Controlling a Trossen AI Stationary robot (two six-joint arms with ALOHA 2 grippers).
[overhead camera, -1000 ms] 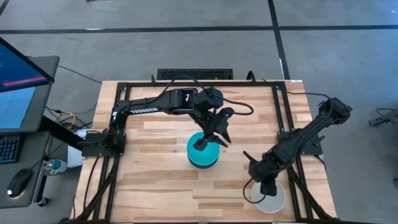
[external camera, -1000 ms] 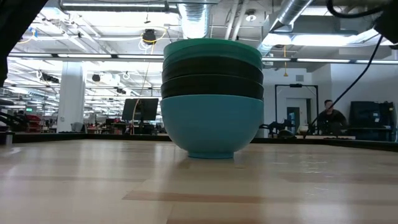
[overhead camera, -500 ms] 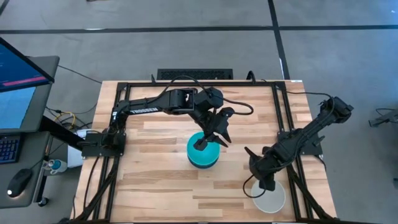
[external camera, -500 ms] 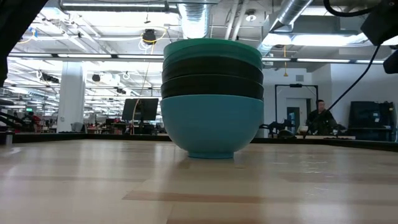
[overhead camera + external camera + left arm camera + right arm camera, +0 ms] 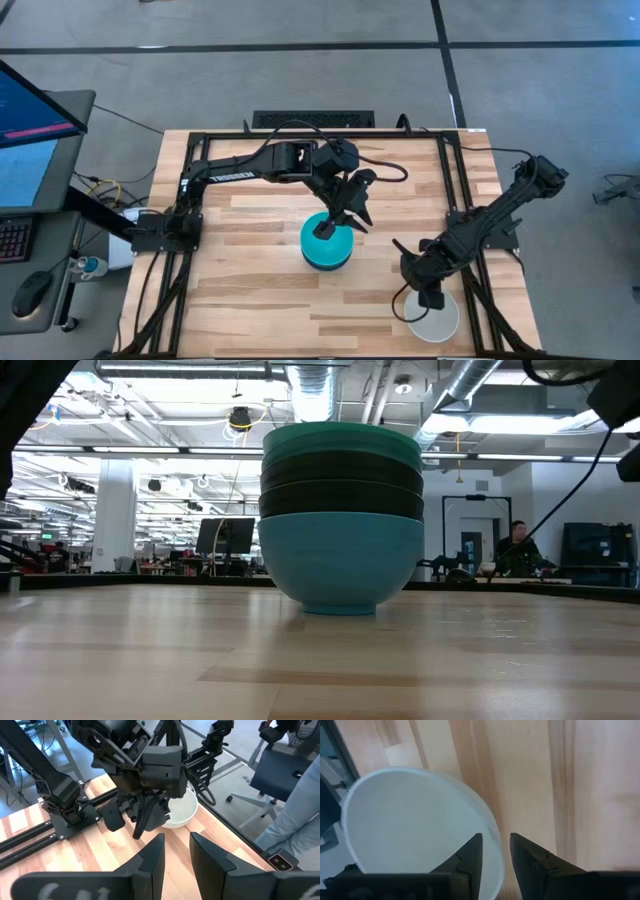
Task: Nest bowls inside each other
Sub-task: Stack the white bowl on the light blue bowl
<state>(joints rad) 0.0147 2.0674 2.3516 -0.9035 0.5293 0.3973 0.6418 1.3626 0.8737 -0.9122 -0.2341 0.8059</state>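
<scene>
The table (image 5: 250,290) carries one landmark, the stack of nested bowls (image 5: 326,245) near its middle: in the low view a sky-blue bowl (image 5: 340,565) sits at the bottom, two black bowls (image 5: 340,485) are nested in it and a turquoise or green one (image 5: 340,435) lies on top. The left gripper (image 5: 327,228) hangs over the stack with its fingers a narrow gap apart and nothing between them. Well to the stack's right, near the table's front edge, lies the white bowl (image 5: 433,318), the last one I can see outside the stack. The right gripper (image 5: 430,299) hovers at that bowl's near rim, its fingers (image 5: 470,857) narrowly parted, empty, one to each side of the rim.

To do this pickup well, I judge the right gripper should drop so the rim sits well between the fingers, one inside the wall and one outside, then close firmly before lifting, since a shallow pinch could slip.

Compared with a second ago, the right gripper sits slightly farther up the white bowl's rim; the left arm and stack look unchanged.
</scene>
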